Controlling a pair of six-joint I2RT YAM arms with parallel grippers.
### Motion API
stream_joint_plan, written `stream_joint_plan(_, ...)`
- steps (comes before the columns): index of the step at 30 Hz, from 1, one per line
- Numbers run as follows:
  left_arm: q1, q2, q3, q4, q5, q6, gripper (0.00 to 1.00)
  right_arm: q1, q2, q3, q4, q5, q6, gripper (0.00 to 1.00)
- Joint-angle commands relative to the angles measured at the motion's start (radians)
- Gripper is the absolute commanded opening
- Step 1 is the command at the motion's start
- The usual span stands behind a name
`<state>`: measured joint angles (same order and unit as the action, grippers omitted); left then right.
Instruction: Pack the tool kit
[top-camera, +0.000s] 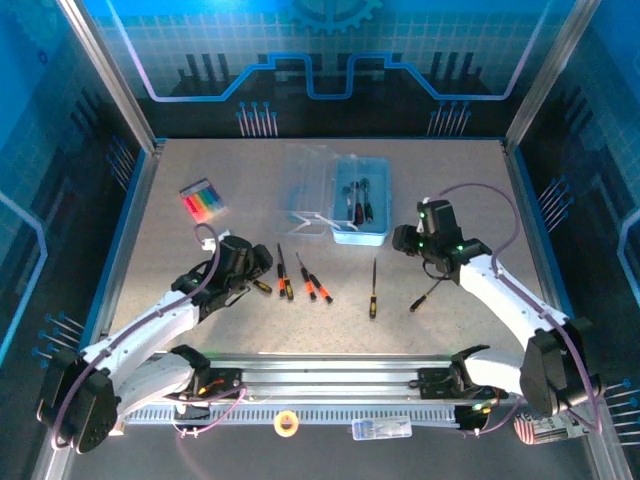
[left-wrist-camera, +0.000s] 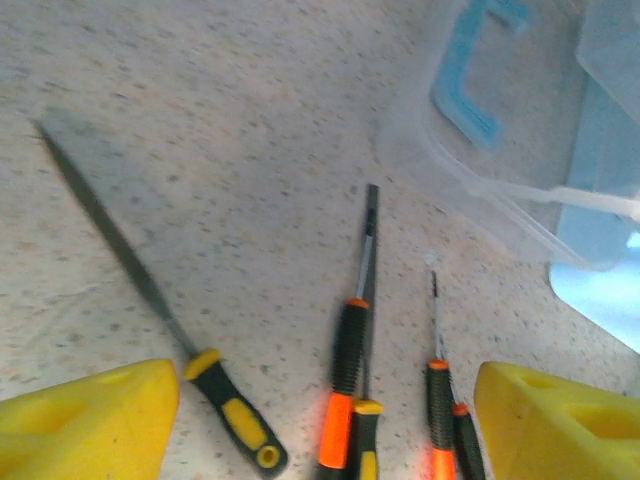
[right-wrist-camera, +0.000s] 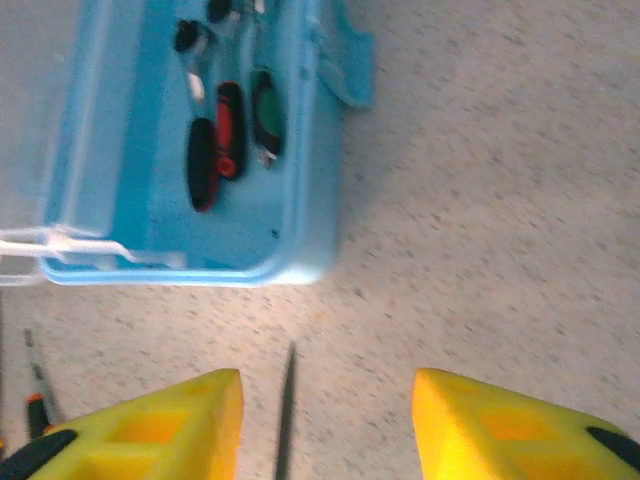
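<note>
Left end effector (left-wrist-camera: 325, 428): open, holding nothing, yellow fingers (left-wrist-camera: 85, 425) spread wide and low over the surface (top-camera: 450, 180). We see it over the loose tools at left-centre.

Tools in the left wrist view:
- file (left-wrist-camera: 236, 416), black-and-yellow handle, lying diagonally, just beside the left finger, not touching that we can tell
- orange-handled screwdriver (left-wrist-camera: 348, 358) between the fingers, tip pointing away
- yellow-handled driver (left-wrist-camera: 366, 440) tight against it; we can't tell which overlaps which
- two small drivers (left-wrist-camera: 438, 388) side by side near the right finger

Right end effector (right-wrist-camera: 328, 428): also open and empty, hanging just right of the blue tool box (right-wrist-camera: 312, 215). A thin dark shaft (right-wrist-camera: 286, 420) lies on the surface between its fingers, clear of both, tip aimed at the box.

The box sits centre-rear. Inside are a red-and-black handle (right-wrist-camera: 230, 130), a black handle (right-wrist-camera: 200, 165) and a green handle (right-wrist-camera: 265, 115), with their heads farther in. The clear lid (top-camera: 308, 185) lies flat against the box's left side.

From the top, a long screwdriver (top-camera: 374, 290) and a dark tool (top-camera: 428, 294) are loose right of centre. The marker pack (top-camera: 203, 200) is far left, well apart.
</note>
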<state>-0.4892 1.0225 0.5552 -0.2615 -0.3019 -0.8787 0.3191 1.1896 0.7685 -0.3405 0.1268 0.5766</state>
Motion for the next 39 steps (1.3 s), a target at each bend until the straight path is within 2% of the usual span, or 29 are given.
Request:
stream_joint_plan(1,-0.070,0.054,0.057,0.138,0.060,0.067,0.78,-0.019,-0.051,-0.043,-0.139,0.086,0.036,0.52)
stream_joint_plan(6,-0.148,0.151,0.077,0.291,0.154,0.128,0.78,-0.028,-0.088,-0.073,-0.235,0.100,0.088,0.56)
stream_joint_plan(11,-0.182,0.219,0.093,0.350,0.200,0.150,0.79,-0.028,-0.085,-0.092,-0.324,0.103,0.162,0.56)
stream_joint_plan(25,-0.184,0.158,0.068,0.328,0.149,0.189,0.82,-0.022,-0.016,-0.153,-0.367,0.038,0.253,0.55)
stream_joint_plan(30,-0.184,0.146,0.060,0.321,0.145,0.192,0.82,-0.005,0.046,-0.164,-0.315,-0.007,0.253,0.50)
stream_joint_plan(39,-0.183,0.130,0.048,0.310,0.132,0.190,0.82,0.003,0.101,-0.160,-0.276,-0.001,0.249,0.42)
